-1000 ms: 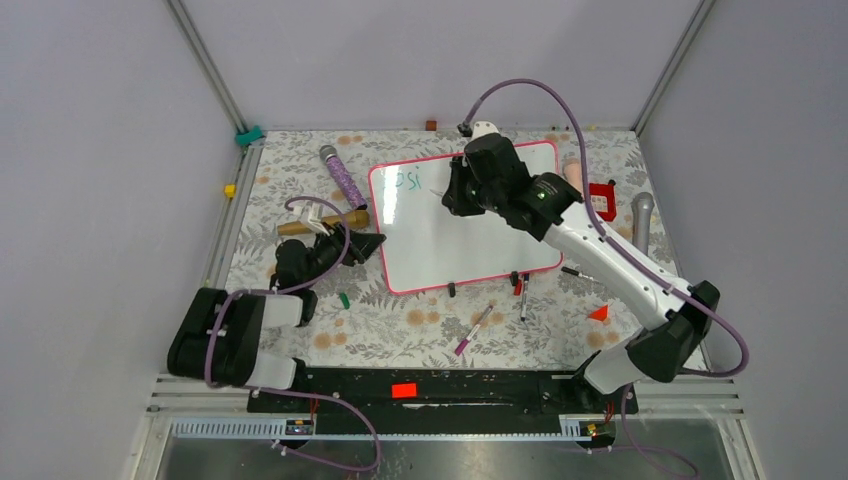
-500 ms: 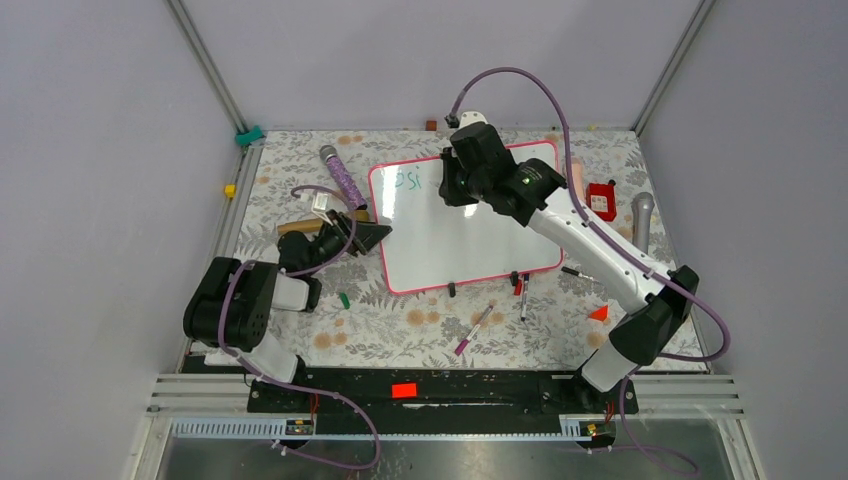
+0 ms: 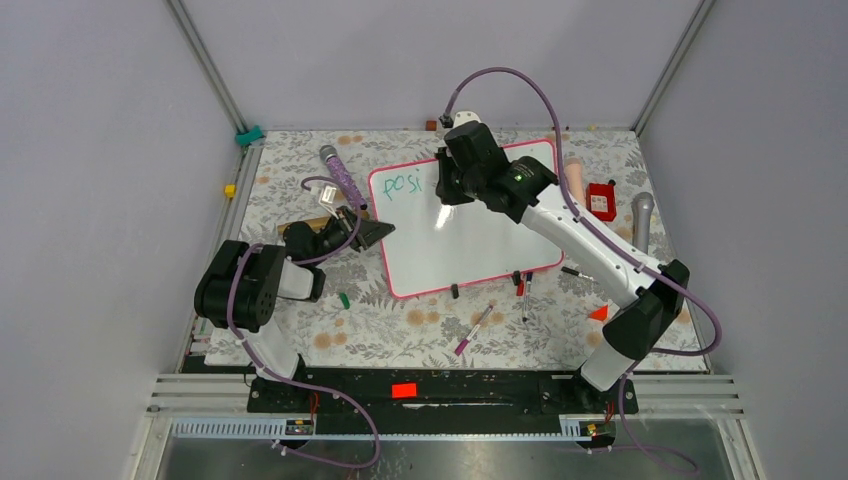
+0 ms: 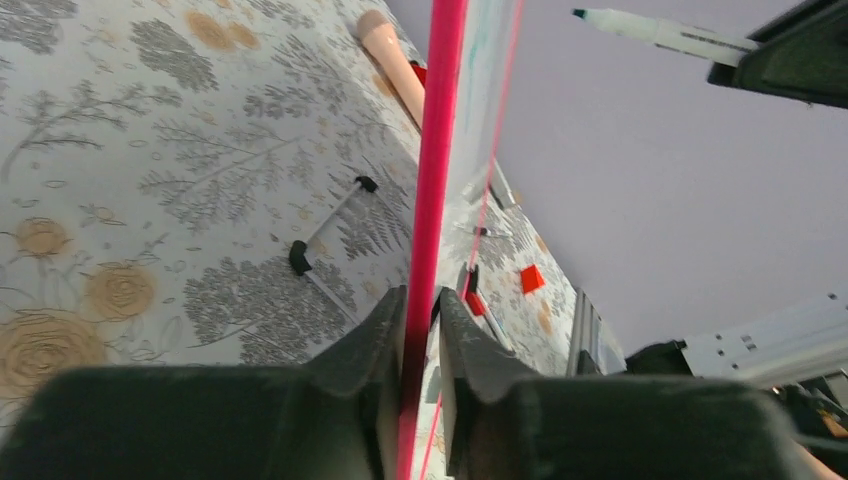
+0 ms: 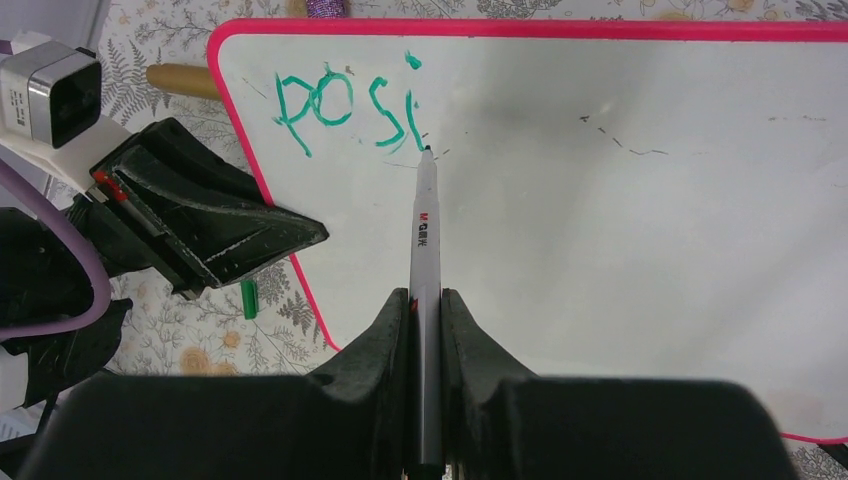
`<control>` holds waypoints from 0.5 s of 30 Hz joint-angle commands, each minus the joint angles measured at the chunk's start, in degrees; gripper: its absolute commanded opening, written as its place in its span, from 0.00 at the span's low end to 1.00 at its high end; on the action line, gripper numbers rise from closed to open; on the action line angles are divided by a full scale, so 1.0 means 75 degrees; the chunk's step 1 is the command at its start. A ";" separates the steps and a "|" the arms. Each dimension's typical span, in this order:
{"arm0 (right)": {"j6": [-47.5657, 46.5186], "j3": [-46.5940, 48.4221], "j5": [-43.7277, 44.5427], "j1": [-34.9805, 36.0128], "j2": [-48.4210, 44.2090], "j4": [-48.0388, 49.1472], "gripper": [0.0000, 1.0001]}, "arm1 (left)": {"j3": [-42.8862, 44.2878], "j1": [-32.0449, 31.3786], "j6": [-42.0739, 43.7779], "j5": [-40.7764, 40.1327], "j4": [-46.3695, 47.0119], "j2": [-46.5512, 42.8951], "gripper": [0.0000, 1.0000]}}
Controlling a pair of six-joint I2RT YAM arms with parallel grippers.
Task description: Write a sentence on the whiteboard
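Observation:
The whiteboard (image 3: 480, 230) is propped at a slant above the floral mat, white with a pink-red frame. Green letters "posi" (image 5: 345, 105) stand near its top left corner. My right gripper (image 5: 426, 297) is shut on a grey marker (image 5: 424, 240), whose tip is held clear of the board near the last letter. In the top view this gripper (image 3: 445, 192) hovers over the board's upper left part. My left gripper (image 4: 421, 300) is shut on the board's pink left edge (image 4: 432, 180), one finger on each side. From above it (image 3: 383, 232) sits at the middle of that edge.
A purple glitter cylinder (image 3: 342, 178) and a wooden block (image 3: 318, 222) lie left of the board. Several markers (image 3: 474, 328) and a green cap (image 3: 344, 299) lie in front of it. A red box (image 3: 601, 200), a grey microphone (image 3: 642, 220) and an orange triangle (image 3: 599, 313) are on the right.
My left gripper swung up to the board's left edge and closed on it. The right arm shifted left and back with the marker, and the green letters now read more fully.

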 commanded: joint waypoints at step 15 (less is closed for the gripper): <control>-0.0168 0.0587 0.0358 0.0069 0.0423 0.0048 0.00 | 0.0087 0.0020 0.0146 0.0395 0.0608 -0.0010 0.00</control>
